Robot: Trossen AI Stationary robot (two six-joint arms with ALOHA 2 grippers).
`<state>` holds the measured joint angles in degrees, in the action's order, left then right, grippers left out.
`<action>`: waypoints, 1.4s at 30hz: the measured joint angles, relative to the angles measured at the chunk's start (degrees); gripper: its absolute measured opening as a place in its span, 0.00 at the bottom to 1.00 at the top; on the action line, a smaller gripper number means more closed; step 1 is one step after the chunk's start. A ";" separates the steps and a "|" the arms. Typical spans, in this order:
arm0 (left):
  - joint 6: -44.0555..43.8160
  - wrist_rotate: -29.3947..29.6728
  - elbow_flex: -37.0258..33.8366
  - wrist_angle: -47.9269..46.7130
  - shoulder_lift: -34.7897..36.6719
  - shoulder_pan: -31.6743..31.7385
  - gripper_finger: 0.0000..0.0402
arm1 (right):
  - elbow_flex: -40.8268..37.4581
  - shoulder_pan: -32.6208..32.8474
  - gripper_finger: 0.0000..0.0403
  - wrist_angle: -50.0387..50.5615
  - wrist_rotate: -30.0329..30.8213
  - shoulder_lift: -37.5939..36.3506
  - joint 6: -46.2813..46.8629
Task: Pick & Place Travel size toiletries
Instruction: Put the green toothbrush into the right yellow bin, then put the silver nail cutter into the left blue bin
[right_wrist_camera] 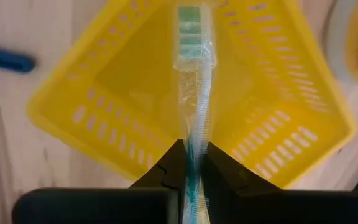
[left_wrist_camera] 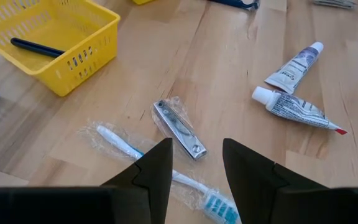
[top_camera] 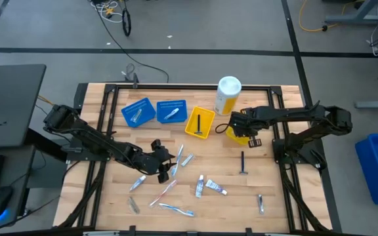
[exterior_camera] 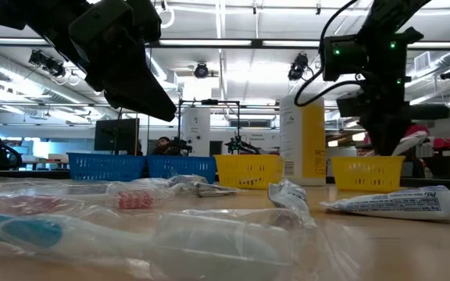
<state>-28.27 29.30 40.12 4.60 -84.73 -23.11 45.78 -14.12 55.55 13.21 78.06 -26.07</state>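
1. Because the sorting seems to go by kind, the right gripper (right_wrist_camera: 191, 163) hangs directly over an empty yellow basket (right_wrist_camera: 278, 124), pinched tight on a wrapped green toothbrush (right_wrist_camera: 194, 81) so it can drop straight in.
2. The left gripper (left_wrist_camera: 196, 163) hovers with fingers spread above a nail clipper (left_wrist_camera: 179, 129) and a blue toothbrush (left_wrist_camera: 129, 148), probably lining up the next pick.
3. Three small tubes (left_wrist_camera: 294, 87) lie unsorted on the table (top_camera: 281, 196), apart from the trays.
4. A dark razor (left_wrist_camera: 37, 47) already rests in another yellow basket (left_wrist_camera: 73, 59).
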 joint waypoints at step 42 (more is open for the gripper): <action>6.47 1.64 5.15 -2.77 1.52 0.00 0.37 | -6.27 22.59 0.44 -66.44 -11.71 -0.90 26.05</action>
<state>-21.81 30.94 45.27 1.83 -83.21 -23.11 39.51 8.48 -10.89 1.50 77.17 -0.03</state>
